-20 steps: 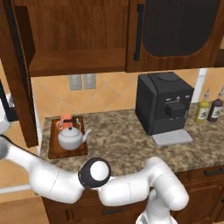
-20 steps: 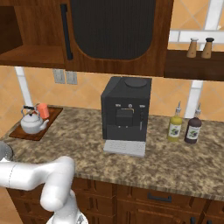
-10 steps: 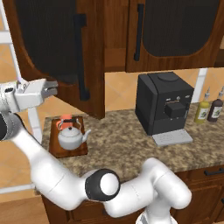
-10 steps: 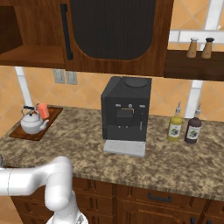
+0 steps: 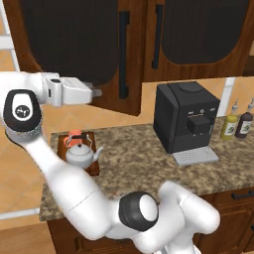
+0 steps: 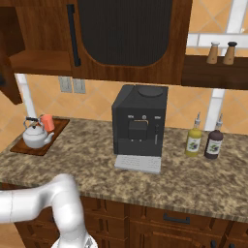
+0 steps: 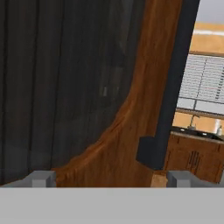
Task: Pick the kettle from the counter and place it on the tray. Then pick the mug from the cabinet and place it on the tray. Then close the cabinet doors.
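My fingers [image 7: 43, 178] looked matt grey; the cabinet door [image 7: 127, 131] before them was smooth dark wood, its panel [image 7: 57, 78] black mesh.

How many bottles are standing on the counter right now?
2. A yellowish bottle and a dark bottle stand side by side on the counter, right of the coffee machine. The two shakers on the wall shelf are not counted.

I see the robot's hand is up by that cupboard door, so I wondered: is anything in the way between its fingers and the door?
Nothing visible is. The open fingers point straight at the lower part of the left cabinet door, near its black handle. The kettle and mug sit on the tray below, out of the way.
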Robot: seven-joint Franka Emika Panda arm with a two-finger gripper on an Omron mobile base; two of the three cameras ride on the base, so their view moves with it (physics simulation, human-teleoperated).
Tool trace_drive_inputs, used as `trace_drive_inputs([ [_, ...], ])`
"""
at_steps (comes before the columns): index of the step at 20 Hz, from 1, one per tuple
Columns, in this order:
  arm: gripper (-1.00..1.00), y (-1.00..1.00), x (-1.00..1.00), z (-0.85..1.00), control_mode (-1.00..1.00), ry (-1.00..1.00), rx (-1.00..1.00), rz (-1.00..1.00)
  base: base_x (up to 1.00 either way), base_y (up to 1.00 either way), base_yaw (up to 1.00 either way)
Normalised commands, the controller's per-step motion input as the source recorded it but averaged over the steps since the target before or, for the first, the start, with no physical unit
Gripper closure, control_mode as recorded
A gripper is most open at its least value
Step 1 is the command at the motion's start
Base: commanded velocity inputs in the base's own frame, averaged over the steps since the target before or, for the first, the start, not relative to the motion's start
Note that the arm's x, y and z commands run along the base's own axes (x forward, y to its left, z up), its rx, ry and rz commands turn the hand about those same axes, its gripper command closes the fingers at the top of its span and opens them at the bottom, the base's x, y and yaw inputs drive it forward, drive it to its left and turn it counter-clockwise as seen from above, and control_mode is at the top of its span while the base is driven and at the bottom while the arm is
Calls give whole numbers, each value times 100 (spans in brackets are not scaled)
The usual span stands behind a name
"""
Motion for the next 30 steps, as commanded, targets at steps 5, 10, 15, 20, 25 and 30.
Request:
trace_drive_inputs([
  [5,-100,-87,56,19,-100,0,32,25,0,0,0],
  [10,-100,-70,63,13,-100,-5,32,36,0,0,0],
  [15,-100,-53,64,2,-100,-15,32,48,0,0,0],
  [20,-100,-46,75,-2,-100,-27,29,47,0,0,0],
  [25,-100,-36,83,-22,-100,-40,18,36,0,0,0],
  [30,-100,-11,85,-57,-100,-45,5,19,0,0,0],
])
